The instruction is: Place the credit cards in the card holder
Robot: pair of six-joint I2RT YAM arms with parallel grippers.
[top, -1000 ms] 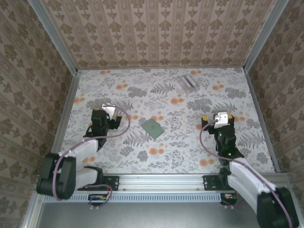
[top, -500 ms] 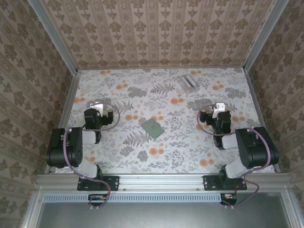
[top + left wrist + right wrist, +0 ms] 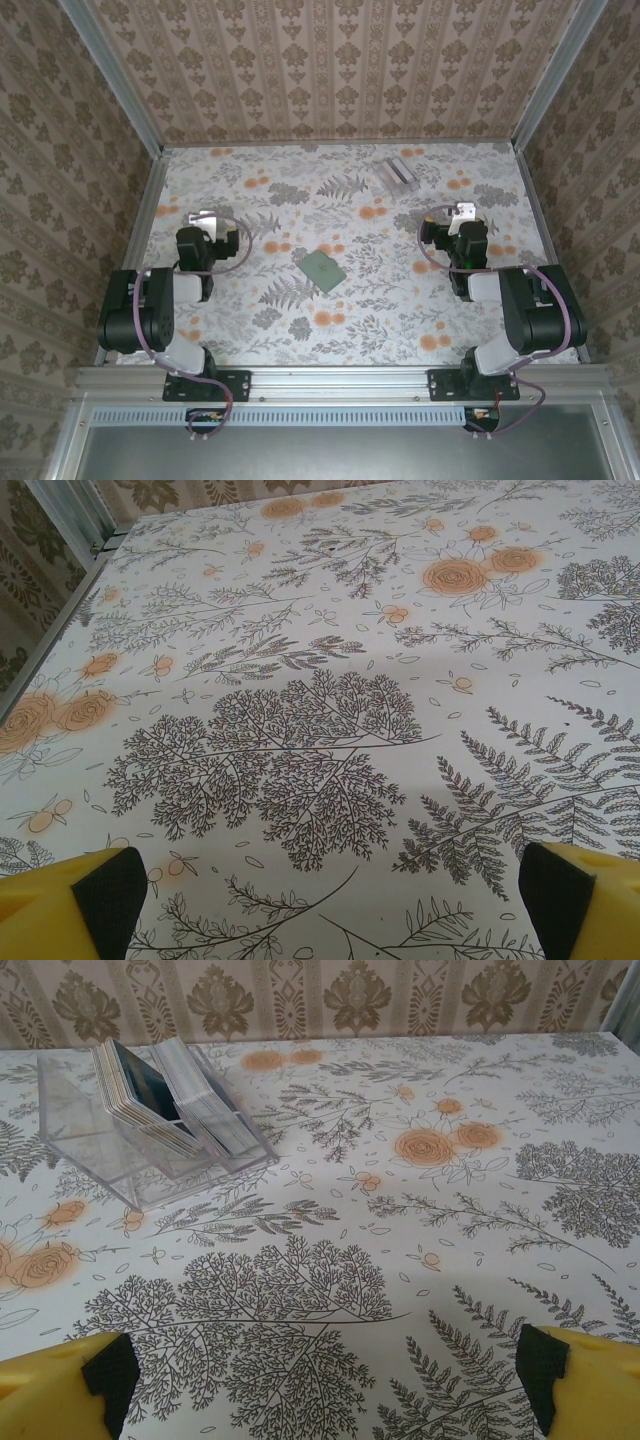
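- The right tool (image 3: 325, 1380) stands spread wide, with nothing between its yellow, black-padded fingers (image 3: 105, 1375). It hangs low over the flowered counter (image 3: 420, 1260).
- Ahead of it and off to its left sits the clear stand (image 3: 95, 1150). The credit cards (image 3: 150, 1095) lean inside it in two packs, well apart from those fingers.
- The left tool (image 3: 330, 910) is spread just as wide and is just as empty.
- From above, the card holder (image 3: 322, 270) lies flat between the two tools, apparently folded closed and well short of the stand.
- The step in hand, I'd judge, is fetching a first card, and the right tool looks better placed for it.
- To do it well, I'd approach the top edge of one pack and narrow the fingers enough to take a single card rather than the bundle. I'd then draw it out along its lean so the light stand isn't dragged.
- The holder will likely need opening first, which suits the left tool.
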